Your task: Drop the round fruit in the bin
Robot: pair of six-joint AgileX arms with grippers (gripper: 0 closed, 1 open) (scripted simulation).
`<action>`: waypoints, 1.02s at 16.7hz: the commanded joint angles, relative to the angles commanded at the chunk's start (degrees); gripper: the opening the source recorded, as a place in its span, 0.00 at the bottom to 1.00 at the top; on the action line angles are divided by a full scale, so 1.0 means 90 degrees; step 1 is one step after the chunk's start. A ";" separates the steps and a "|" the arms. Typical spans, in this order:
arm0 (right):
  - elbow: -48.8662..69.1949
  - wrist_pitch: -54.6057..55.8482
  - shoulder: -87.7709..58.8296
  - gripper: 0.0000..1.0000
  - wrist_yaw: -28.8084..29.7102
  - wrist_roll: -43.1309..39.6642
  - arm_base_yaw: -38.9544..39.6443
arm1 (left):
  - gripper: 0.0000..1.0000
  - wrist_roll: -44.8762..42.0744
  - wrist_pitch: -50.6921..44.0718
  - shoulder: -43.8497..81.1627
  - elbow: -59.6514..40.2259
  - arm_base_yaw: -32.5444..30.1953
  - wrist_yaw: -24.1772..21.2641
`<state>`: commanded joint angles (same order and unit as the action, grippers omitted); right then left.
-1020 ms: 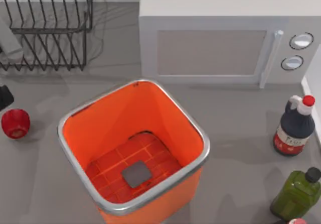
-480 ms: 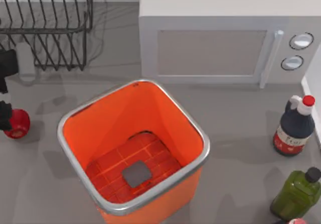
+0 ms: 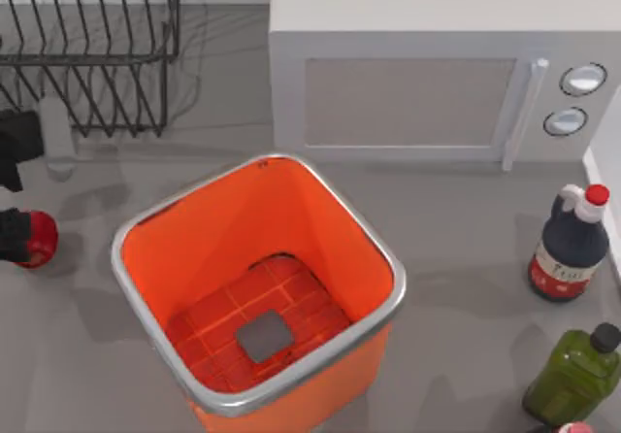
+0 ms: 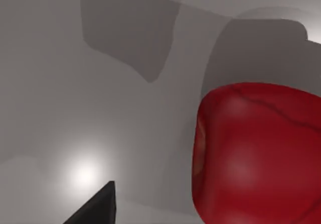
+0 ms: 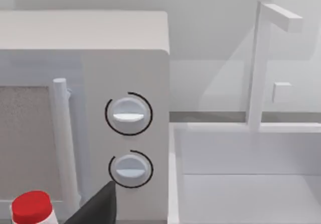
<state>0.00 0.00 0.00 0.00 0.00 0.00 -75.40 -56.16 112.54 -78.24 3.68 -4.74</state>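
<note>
While the orange bin [image 3: 257, 287] sits unmoved at the table's middle, the left gripper [image 3: 12, 237] has come down at the far left edge over the past second and now overlaps the red round fruit [image 3: 39, 237], which has not shifted from its spot well left of the bin. In the left wrist view the fruit [image 4: 258, 151] looms close beside one dark fingertip [image 4: 95, 206]; whether the fingers have closed on it I cannot tell. I judge the grasp imminent, the lift and carry rightward to the bin not yet begun. Further right stand the microwave [image 3: 427, 64], a dark red-capped bottle [image 3: 568, 249] and a green bottle [image 3: 572, 375]. The right arm is parked off right, facing the microwave's dials [image 5: 129, 114].
</note>
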 joint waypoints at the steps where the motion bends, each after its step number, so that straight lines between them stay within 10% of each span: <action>1: 0.0000 0.0000 0.0000 1.00 0.0000 0.0000 0.0000 | 1.00 0.0008 0.0279 0.0099 0.0137 -0.0012 -0.0001; 9: 0.0000 0.0000 0.0000 1.00 0.0000 0.0000 0.0000 | 1.00 0.0037 0.1129 0.0469 0.0633 -0.0049 -0.0004; 17: 0.0000 0.0000 0.0000 1.00 0.0000 0.0000 0.0000 | 0.40 0.0037 0.1129 0.0469 0.0633 -0.0049 -0.0004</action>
<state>0.00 0.00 0.00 0.00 0.00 0.00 -75.07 -46.00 116.77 -72.54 3.24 -4.77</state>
